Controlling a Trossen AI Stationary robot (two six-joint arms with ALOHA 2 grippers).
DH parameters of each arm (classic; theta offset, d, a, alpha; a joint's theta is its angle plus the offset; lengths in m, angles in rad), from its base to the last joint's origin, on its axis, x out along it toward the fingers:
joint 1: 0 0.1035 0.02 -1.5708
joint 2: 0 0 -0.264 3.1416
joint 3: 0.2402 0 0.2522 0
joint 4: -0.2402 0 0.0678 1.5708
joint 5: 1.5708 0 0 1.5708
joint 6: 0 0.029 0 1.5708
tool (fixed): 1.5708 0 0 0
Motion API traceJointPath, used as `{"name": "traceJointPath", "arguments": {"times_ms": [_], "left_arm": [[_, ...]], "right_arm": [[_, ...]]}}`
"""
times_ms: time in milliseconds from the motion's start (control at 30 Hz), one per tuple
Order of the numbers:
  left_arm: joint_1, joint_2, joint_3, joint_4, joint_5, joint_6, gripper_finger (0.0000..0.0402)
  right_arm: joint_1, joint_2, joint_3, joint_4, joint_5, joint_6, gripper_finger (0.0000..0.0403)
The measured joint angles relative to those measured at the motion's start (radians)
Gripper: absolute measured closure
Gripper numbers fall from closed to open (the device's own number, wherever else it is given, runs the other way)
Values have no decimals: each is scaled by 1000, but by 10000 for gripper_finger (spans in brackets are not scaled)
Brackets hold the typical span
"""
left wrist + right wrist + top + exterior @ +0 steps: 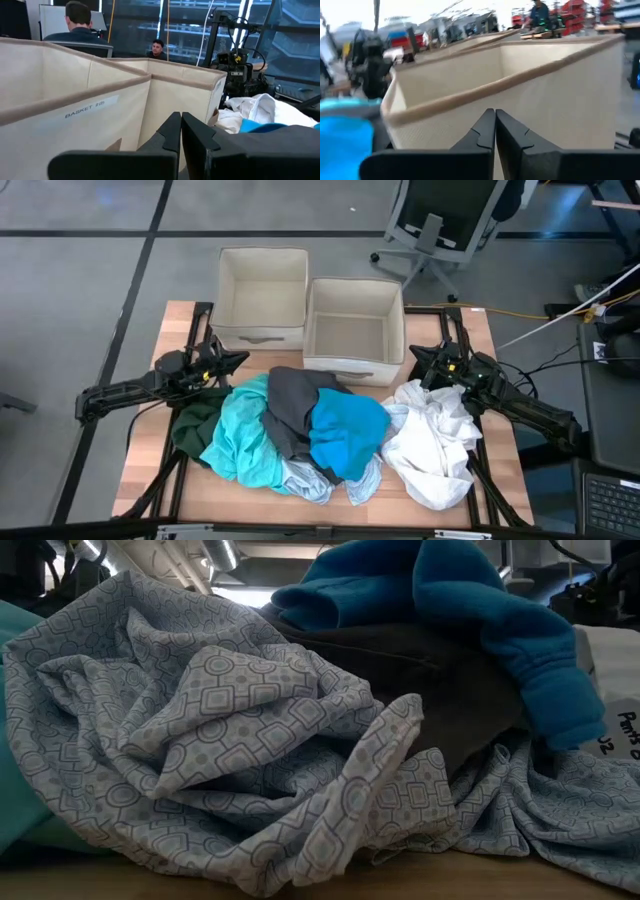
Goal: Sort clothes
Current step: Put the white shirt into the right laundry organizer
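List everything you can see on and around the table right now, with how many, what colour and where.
boxes: two, beige, empty, back middle of table
white garment: one, right of pile
bright blue garment: one, pile's middle
dark grey garment: one, partly under bright blue garment
turquoise garment: one, left of middle
dark green garment: one, pile's left edge
patterned pale blue-grey garment: one, front of pile
office chair: one, dark, behind table
people: three, in room beyond
left gripper: shut, empty, by left box
right gripper: shut, empty, by right box
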Motion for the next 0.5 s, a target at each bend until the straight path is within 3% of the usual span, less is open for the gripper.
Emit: {"name": "traceJointPath", "arguments": {"times_ms": [200, 500], "left_arm": [[0, 0, 0, -4, 13, 0, 396], [0, 0, 0, 22, 14, 17, 396]], "right_arm": [[1, 0, 21, 130, -197, 36, 386], [1, 52, 340, -171, -164, 0, 386]]}}
